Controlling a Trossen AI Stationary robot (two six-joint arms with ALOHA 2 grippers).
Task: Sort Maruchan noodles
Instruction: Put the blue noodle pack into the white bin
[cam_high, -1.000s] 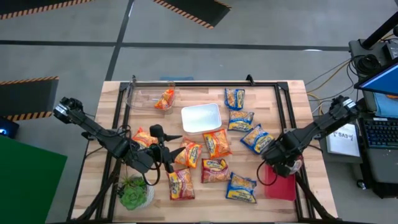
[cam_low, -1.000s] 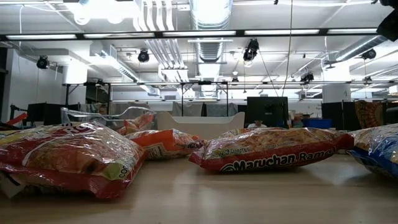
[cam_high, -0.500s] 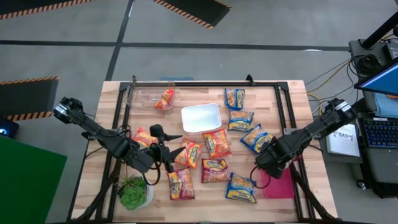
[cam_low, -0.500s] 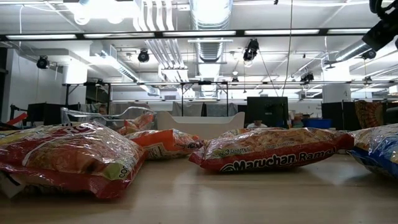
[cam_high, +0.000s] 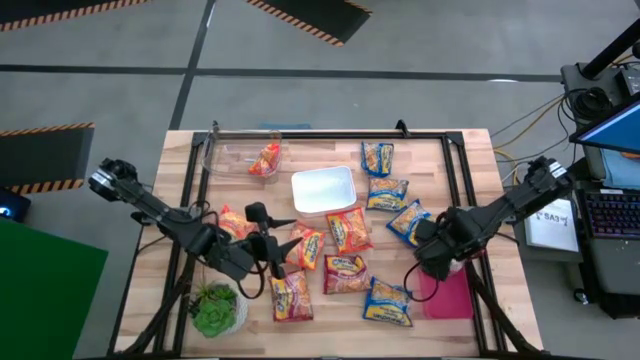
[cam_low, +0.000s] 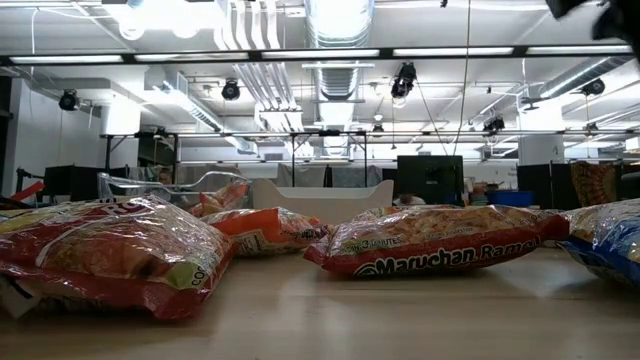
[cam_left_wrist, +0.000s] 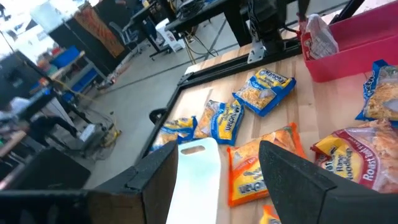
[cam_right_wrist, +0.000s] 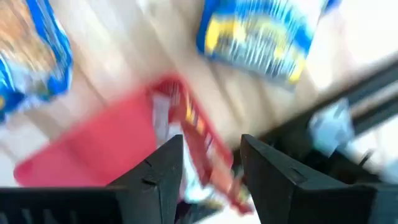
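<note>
Right gripper: fingers apart, empty, above pink bin that held one packet.
Left gripper: fingers apart, empty, among noodle packets mid-table.

Right end effector opened, leaving pink bin.

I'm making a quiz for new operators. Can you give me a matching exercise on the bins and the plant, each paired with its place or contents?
Things:
1. clear plastic bin
2. white rectangular bin
3. pink rectangular bin
4. small green potted plant

Places or contents:
A. middle of the wooden table
B. beside the left arm
C. holds an orange noodle packet
D. at the table's right edge

Pairs: 1-C, 2-A, 3-D, 4-B
</note>
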